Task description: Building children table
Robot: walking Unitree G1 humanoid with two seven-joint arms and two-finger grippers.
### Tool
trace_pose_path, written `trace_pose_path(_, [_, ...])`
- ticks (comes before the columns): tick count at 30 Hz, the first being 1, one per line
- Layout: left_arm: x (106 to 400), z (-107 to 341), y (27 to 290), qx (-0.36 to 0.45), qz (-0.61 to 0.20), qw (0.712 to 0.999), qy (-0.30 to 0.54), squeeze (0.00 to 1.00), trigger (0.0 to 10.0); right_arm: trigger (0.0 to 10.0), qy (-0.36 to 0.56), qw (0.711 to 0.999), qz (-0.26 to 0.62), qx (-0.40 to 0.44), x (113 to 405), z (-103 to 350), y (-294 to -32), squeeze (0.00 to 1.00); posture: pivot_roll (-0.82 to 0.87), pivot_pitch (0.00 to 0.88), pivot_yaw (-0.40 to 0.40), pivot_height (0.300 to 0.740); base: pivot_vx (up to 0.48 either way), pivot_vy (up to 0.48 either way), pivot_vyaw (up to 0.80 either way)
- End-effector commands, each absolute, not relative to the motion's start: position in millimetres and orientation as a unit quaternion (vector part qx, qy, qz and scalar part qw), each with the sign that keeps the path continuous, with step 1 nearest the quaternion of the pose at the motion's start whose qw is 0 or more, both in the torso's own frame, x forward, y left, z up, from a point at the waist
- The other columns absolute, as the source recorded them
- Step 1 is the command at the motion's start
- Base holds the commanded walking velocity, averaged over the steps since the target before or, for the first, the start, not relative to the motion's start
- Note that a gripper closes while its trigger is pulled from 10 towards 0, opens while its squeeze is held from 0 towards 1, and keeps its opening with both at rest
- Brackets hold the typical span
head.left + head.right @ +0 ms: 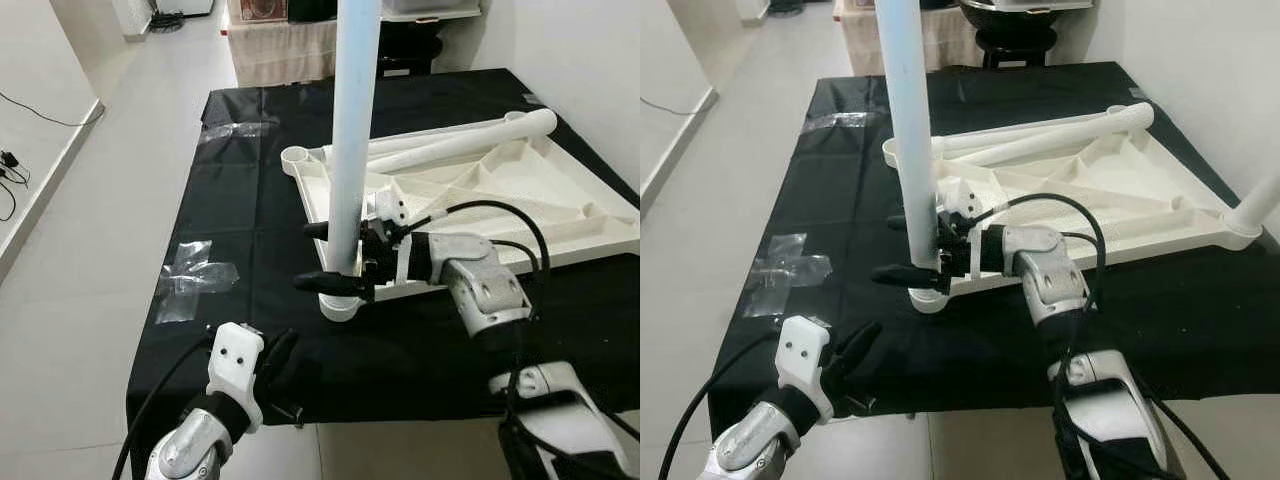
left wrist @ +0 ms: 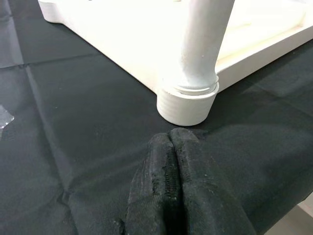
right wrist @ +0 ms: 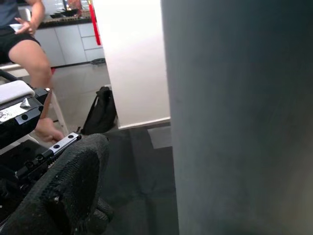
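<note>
Black cloth [image 1: 250, 200] covers the table where the upturned white tabletop [image 1: 500, 190] lies. Nearest, the left gripper [image 2: 171, 161] is held with fingers pressed together, just short of the corner socket [image 2: 188, 103]. Beyond, the upright leg [image 1: 352, 130] is clasped by the right gripper [image 1: 328, 257] above that socket.

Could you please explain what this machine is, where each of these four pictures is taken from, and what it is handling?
It is a humanoid robot with two silver arms. Two pictures come from its head, looking down; two come from cameras on its wrists. On a black cloth lies an upside-down white children's table top. One white leg stands upright in a corner socket, and loose legs lie on the top. The right gripper has its fingers on either side of the upright leg. The left gripper, shut and holding nothing, waits near the socket.
</note>
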State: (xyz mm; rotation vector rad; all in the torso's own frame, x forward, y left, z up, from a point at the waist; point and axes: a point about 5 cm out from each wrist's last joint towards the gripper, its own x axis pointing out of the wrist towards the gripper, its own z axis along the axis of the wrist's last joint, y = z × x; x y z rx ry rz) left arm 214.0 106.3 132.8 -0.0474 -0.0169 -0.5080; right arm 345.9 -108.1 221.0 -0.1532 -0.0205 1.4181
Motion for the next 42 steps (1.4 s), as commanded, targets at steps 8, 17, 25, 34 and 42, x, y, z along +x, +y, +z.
trace_pose_path(8, [210.9, 131.6, 106.4, -0.022, -0.252, 0.967, -0.003, 0.0, 10.0, 0.0, 0.007, 0.742, 0.667, -0.063, 341.4, 206.0, -119.6, 0.0, 0.06, 0.166, 0.025, 0.74, 0.0, 0.0, 0.0])
trace_pose_path(17, [209.8, 132.2, 108.4, -0.021, -0.251, 0.968, -0.003, 0.0, 10.0, 0.0, 0.088, 0.955, 0.284, -0.007, 335.9, 153.7, -141.8, 0.0, 0.06, 0.182, 0.0, 0.74, 0.0, 0.0, 0.0])
trace_pose_path(25, [215.2, 131.4, 111.4, -0.015, -0.255, 0.967, -0.003, 0.0, 10.0, 0.0, 0.097, 0.967, 0.231, -0.043, 315.6, 137.9, -110.8, 0.0, 0.05, 0.156, 0.018, 0.74, 0.0, 0.0, 0.0])
trace_pose_path(34, [217.7, 131.5, 112.2, -0.016, -0.243, 0.97, -0.007, 0.0, 10.0, 10.0, 0.045, 0.951, 0.305, 0.006, 329.8, 173.6, -91.7, 0.0, 0.08, 0.143, 0.017, 0.74, 0.0, 0.0, 0.0])
trace_pose_path(42, [217.2, 130.8, 110.7, -0.017, -0.247, 0.969, -0.006, 0.0, 10.0, 10.0, 0.001, 0.893, 0.45, -0.019, 336.6, 195.5, -98.1, 1.0, 0.08, 0.137, 0.017, 0.74, 0.0, 0.0, 0.0])
